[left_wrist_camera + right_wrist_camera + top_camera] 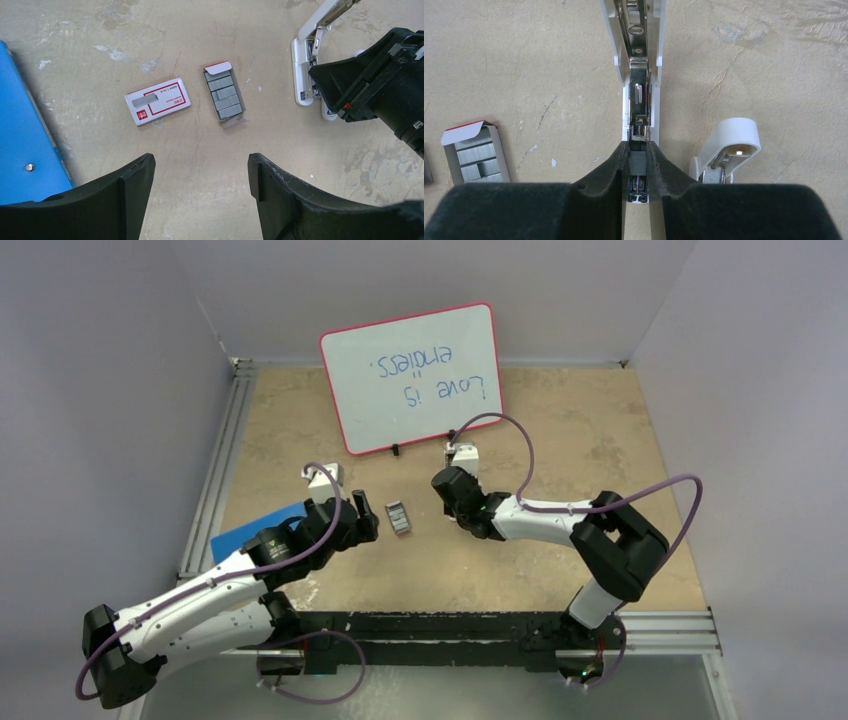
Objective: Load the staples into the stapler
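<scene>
So the stapler (pixel 638 60) is lying flipped open on the bench (pixel 200 30), channel up. The right tool (pixel 638 157) is pinched narrow on a strip of staples at its near end, I'd guess to load it into the channel. The staples (pixel 225 95) sit in their tray between the two arms, red box (pixel 157 100) beside them. The left tool (pixel 200 165) hangs wide and empty just short of them, probably lining up for a strip.

the staples (pixel 225 95) lay in their tray (pixel 218 66) on the tabletop (pixel 200 40), between the box sleeve (pixel 157 101) and the stapler (pixel 306 65). a strip of staples sat between the fingers (pixel 609 170) of the right hand (pixel 639 147) at the stapler's near end, a stubby piece (pixel 734 135) just beside it. a folder (pixel 20 130) lay beyond the sleeve.
</scene>
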